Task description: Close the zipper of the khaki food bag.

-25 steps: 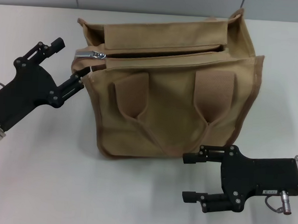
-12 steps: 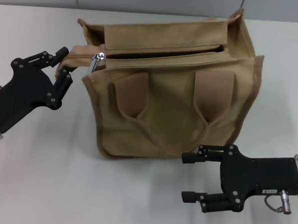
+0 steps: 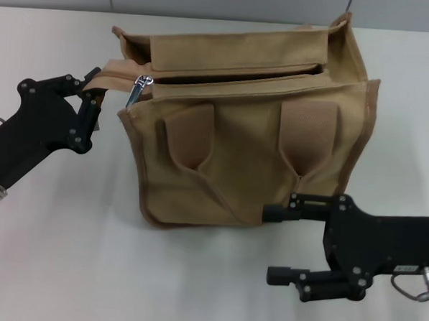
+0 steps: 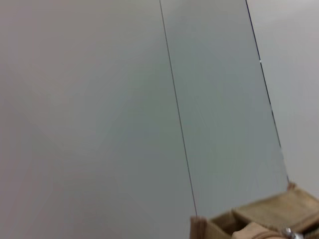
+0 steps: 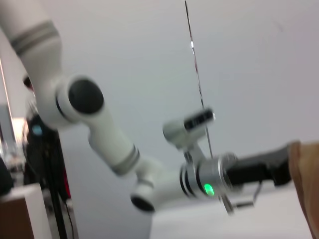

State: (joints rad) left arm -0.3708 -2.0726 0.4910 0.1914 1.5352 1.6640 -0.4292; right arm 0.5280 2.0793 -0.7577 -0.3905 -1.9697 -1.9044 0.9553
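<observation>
The left gripper (image 3: 88, 96) has its fingers pinched on the tab end of the bag (image 3: 251, 148) to brace it, zipper (image 3: 233, 77) open, pull (image 3: 138, 89) dangling there, while the right gripper (image 3: 286, 243) rises spread-fingered by the front above the worktop (image 3: 86, 269).

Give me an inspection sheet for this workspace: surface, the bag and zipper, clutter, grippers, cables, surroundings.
Surface: white table, bare around the bag.
Job's things: khaki food bag upright, top opening gaping; zipper unclosed, silver pull tab at the bag's left end.
Clutter: nothing seen.
Grippers: left gripper shut on the tab of fabric at the bag's left corner; right gripper open, low in front of the bag's right side.
Cables: short looped cable at the right wrist.
Surroundings: grey panelled wall behind the table.
</observation>
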